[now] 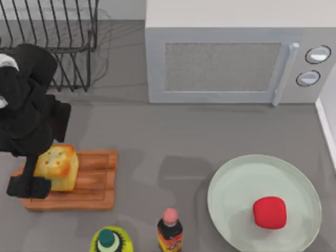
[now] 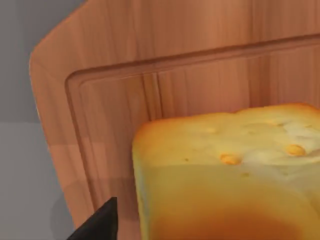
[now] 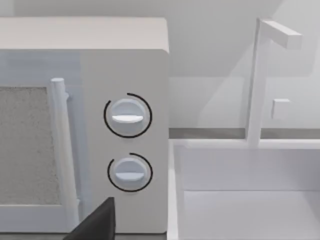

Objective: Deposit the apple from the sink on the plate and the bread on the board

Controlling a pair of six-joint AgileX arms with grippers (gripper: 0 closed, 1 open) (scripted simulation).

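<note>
Golden-yellow bread (image 1: 56,167) sat on the left part of the wooden cutting board (image 1: 94,184), near the table's left front, with my left gripper (image 1: 31,181) down beside it. From above, one dark finger block lay at the loaf's lower left corner and the arm's body covered the loaf's far side, so I judged the fingers to be straddling the bread; whether they were clamped on it or already slack I could not tell. The left wrist view showed the loaf's toasted top and flank close up, its base on the board inside the groove, with one finger (image 2: 97,225) just beside its side face. The red apple (image 1: 269,212) lay on the mint-green plate (image 1: 231,184) at the table's right front, a little right of centre, so I took that half of the task as done. The right wrist view looked at the microwave (image 3: 85,125) knobs and the white sink (image 3: 240,190) with its faucet, and a dark finger (image 3: 97,222) of the right arm showed at the frame edge; I could not tell that one's state either. Step in hand, by my reading: setting the bread on the board. Next move would call for letting go if not yet done, then a straight lift clear so the loaf is not dragged off or tipped.
</note>
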